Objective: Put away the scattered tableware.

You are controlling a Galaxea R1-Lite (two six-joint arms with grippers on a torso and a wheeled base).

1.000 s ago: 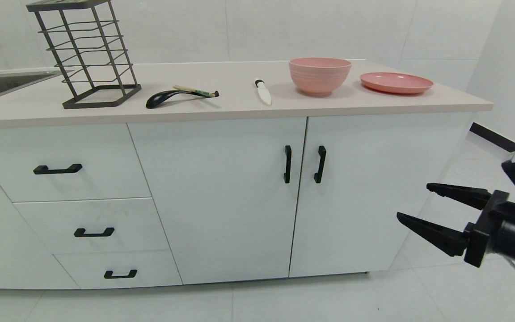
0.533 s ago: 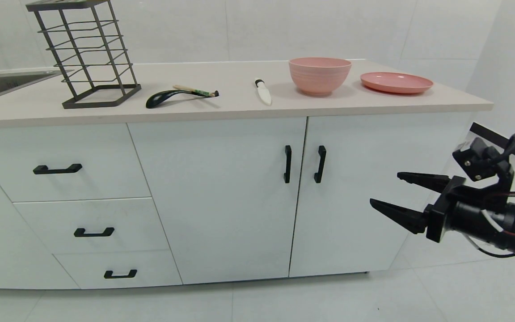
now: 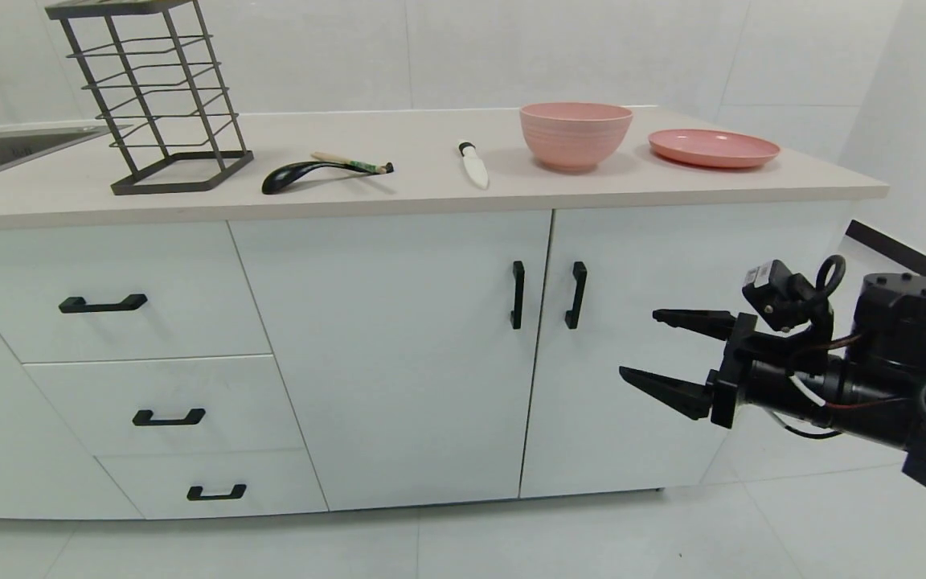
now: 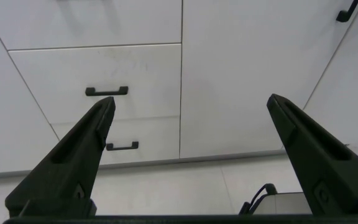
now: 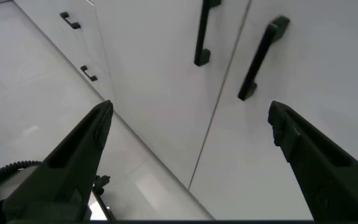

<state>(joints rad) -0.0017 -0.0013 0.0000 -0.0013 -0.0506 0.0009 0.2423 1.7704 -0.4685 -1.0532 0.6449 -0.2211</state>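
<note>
Pink bowl (image 3: 575, 135) and plate (image 3: 713, 148) are sitting on the countertop (image 3: 415, 137) well above our right pincer (image 3: 638, 342), which is gaping wide and empty. We are likely aiming for the door handle (image 3: 575, 295) ahead of it: we should be squaring up before closing.

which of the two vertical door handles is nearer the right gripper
The right door handle: it lies on the side toward the open right gripper, the left door handle farther off.
</note>
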